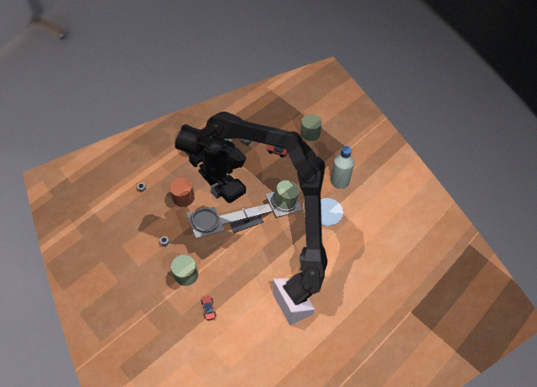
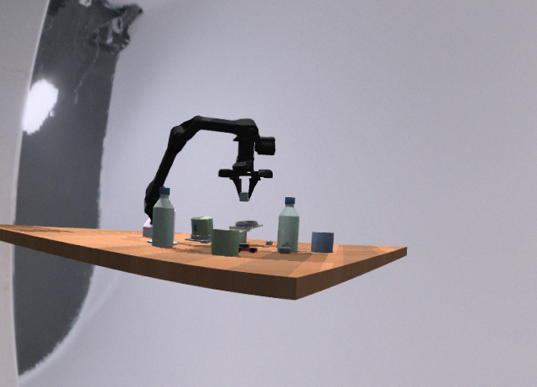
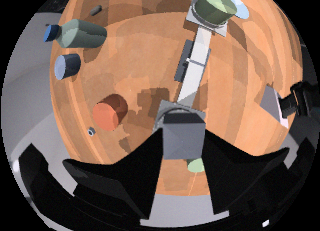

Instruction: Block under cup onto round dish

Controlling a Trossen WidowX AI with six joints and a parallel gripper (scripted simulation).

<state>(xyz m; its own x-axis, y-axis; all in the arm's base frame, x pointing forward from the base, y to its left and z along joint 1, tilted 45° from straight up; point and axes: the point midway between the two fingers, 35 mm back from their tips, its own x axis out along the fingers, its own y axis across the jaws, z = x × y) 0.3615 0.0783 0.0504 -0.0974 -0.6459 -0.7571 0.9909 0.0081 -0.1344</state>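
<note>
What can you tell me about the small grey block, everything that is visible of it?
The small grey block is a plain, matte cube. The black gripper is shut on it, its fingers pressing two opposite sides. It hangs level in the air, high over the wooden table and touching nothing else. In the wrist view it covers the near, cup-free pan of the grey balance.

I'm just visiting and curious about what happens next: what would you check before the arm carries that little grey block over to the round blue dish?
1. Block clamped in the tool: ok.
2. Block raised above the bare balance pan: ok.
3. Second cup upright on its pan: ok.
4. No cup above the dish: ok.
5. Clearance past the bottle beside the dish: cannot tell.
</note>
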